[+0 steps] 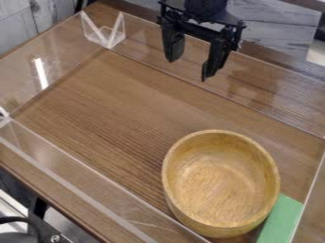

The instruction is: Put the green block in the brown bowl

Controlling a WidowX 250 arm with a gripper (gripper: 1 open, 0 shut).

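The brown bowl (221, 183) holds nothing inside.

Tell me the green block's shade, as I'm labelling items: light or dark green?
Light green; the block shows best in the camera view.

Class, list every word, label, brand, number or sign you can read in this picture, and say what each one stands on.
None can be read: no lettering shows on the brown bowl, the green block or the dark fingers.
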